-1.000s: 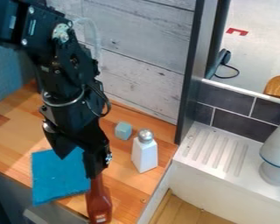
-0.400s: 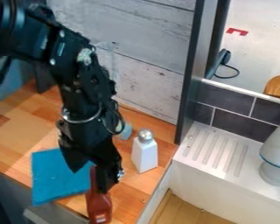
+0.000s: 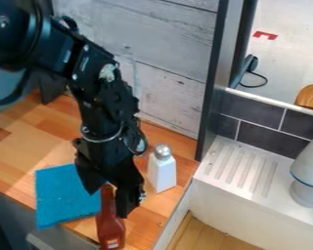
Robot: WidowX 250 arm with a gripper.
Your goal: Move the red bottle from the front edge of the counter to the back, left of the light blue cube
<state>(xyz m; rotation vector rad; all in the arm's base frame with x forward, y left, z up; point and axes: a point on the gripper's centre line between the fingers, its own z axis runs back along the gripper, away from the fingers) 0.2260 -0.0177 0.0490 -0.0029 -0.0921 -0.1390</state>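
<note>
Standing wide beside a red bottle (image 3: 110, 227), the fingers (image 3: 127, 199) overhang a wooden counter (image 3: 28, 146) near grey planks (image 3: 169, 53).

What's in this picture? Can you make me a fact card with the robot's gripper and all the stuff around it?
Gripper: black, low over the wooden counter
Jaws: open
Nearest thing: red-brown bottle, its neck showing between the jaws
Touching: can't tell
Beside the bottle: blue cloth, lying flat
Also on the counter: white shaker with a silver top, upright
Next to the counter: white sink with a ridged drainboard
Behind: pale plank wall and dark tiles
</note>
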